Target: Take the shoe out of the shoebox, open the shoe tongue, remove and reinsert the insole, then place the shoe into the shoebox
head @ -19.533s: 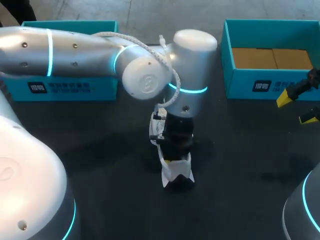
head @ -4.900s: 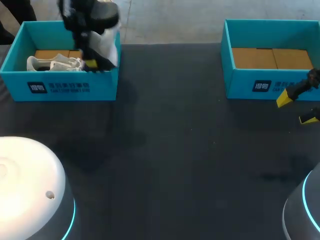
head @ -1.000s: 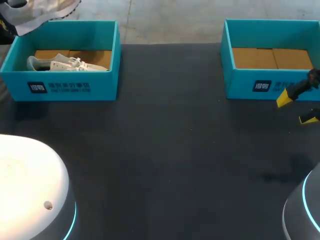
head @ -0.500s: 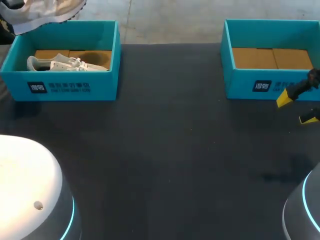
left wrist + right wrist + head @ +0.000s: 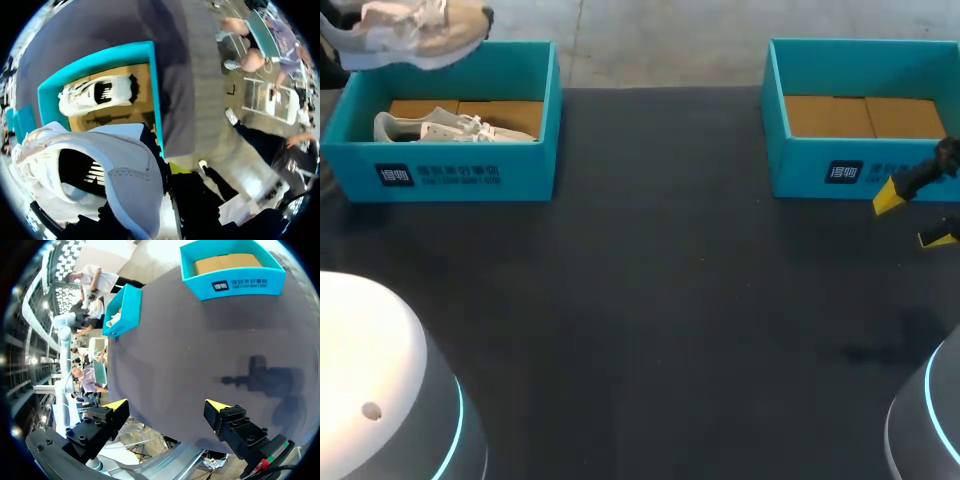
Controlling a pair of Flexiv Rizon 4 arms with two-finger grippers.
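Shoe (image 5: 415, 35) aloft, apparently clear above far rim of shoebox (image 5: 460, 176)

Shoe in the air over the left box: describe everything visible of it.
The held shoe is a pale grey-and-white sneaker with white laces, a suede-like heel panel and a dark opening. It hangs roughly level above the far side of the left shoebox, touching neither the box nor the second shoe lying inside. Its heel end sits at the left gripper, which carries it.
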